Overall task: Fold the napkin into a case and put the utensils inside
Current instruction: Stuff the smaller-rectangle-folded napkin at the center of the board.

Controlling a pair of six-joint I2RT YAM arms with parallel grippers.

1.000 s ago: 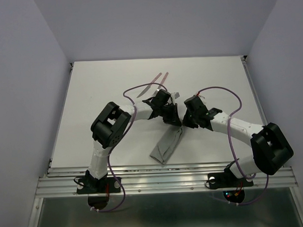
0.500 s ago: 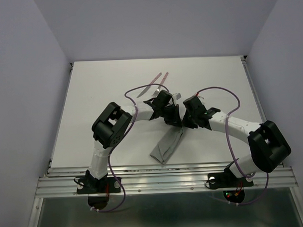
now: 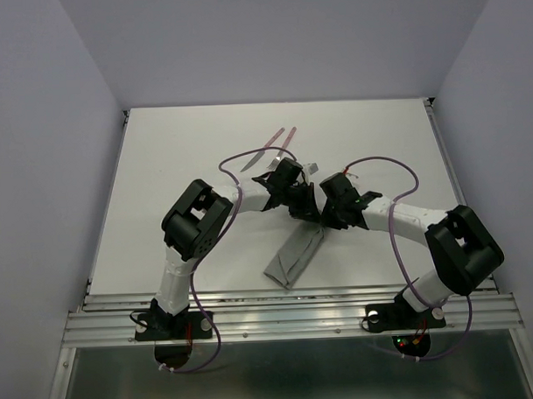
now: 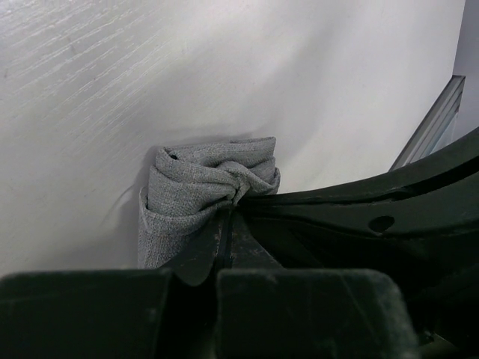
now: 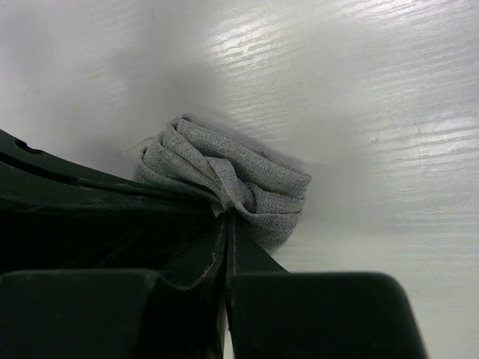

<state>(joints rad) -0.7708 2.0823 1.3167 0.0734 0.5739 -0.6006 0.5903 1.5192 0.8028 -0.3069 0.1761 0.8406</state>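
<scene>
The grey napkin (image 3: 292,256) lies as a narrow folded strip, running from the table's front middle up to where both grippers meet. My left gripper (image 3: 305,209) is shut on the strip's upper end, where the cloth bunches at its tips (image 4: 217,187). My right gripper (image 3: 322,217) is shut on the same end from the right, with cloth bunched at its tips (image 5: 232,179). Each gripper's black body shows in the other's wrist view. The two pinkish-red-handled utensils (image 3: 273,143) lie side by side behind the left gripper, apart from the cloth.
Purple cables (image 3: 239,158) loop over both arms. White walls close in the table (image 3: 160,168) at the back and both sides. A metal rail (image 3: 279,304) runs along the near edge.
The right gripper has lowered a little, staying where it meets the left gripper. The left gripper and the strip have hardly moved.
</scene>
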